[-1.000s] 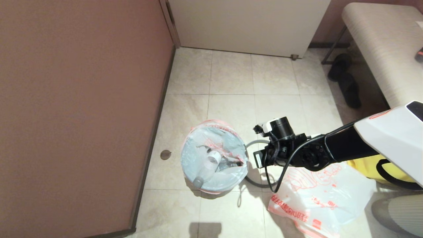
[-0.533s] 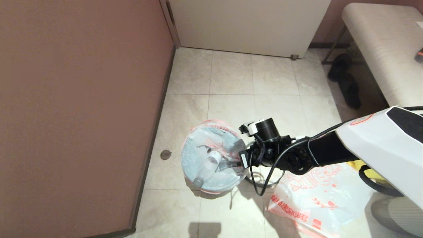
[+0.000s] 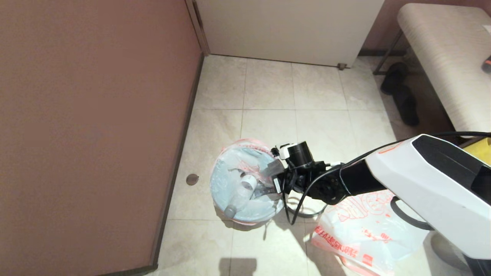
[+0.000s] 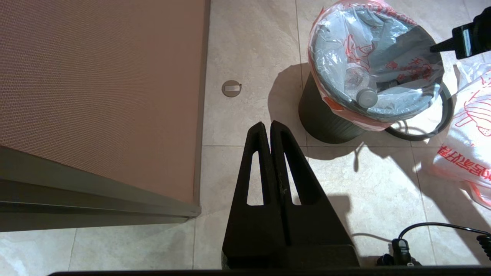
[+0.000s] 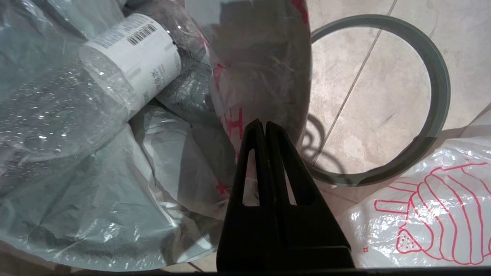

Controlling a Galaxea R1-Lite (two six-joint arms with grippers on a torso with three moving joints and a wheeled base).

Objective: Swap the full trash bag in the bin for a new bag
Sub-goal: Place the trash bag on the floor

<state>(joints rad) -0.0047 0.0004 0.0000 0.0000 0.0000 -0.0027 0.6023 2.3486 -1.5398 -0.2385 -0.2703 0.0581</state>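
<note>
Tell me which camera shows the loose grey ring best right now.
The right wrist view: the grey ring lies almost whole on the floor beside the bin. The left wrist view shows only an arc behind the bin; in the head view the right gripper and its cable cover most of it.

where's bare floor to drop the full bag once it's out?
Bare tiles between the bin and the white door, and along the brown wall. Crowded on the bin's right: grey ring, new bag, right gripper.

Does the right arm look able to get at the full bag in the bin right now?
Probably yes. The right gripper hangs over the bin's right edge, right above the full bag, with nothing between them. Its jaws are shut, so they must open first.
</note>
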